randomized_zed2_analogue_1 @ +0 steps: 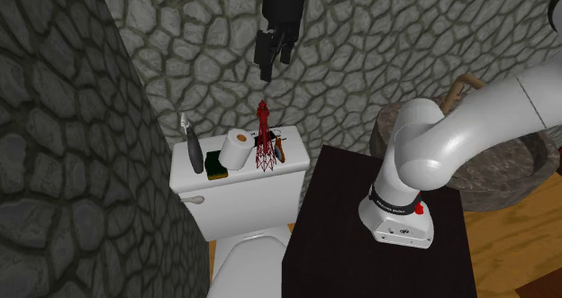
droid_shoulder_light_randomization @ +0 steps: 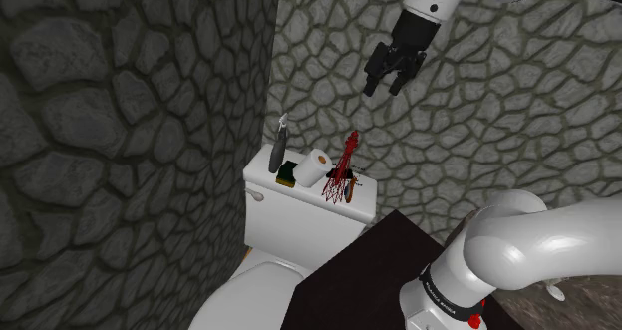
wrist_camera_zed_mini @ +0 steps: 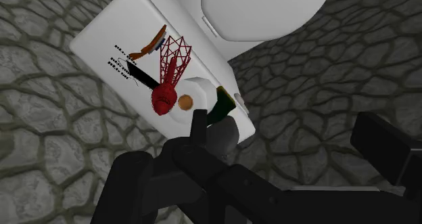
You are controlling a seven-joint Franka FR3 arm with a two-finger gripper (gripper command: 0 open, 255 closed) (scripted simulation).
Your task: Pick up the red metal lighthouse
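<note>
Currently my black gripper [droid_shoulder_light_randomization: 384, 83] hangs in the air, well above a white toilet tank [droid_shoulder_light_randomization: 289, 218] that backs onto a cobbled stone wall [droid_shoulder_light_randomization: 498, 109]. Its two fingers are spread apart and hold nothing. The red lighthouse [droid_shoulder_light_randomization: 345, 166], a lattice tower with a rounded top, stands upright on the tank's lid, towards the end nearer my stand. Just beside it sits a white paper roll [droid_shoulder_light_randomization: 319, 166], then a green and yellow sponge [droid_shoulder_light_randomization: 288, 174], then a dark spray bottle [droid_shoulder_light_randomization: 277, 149].
</note>
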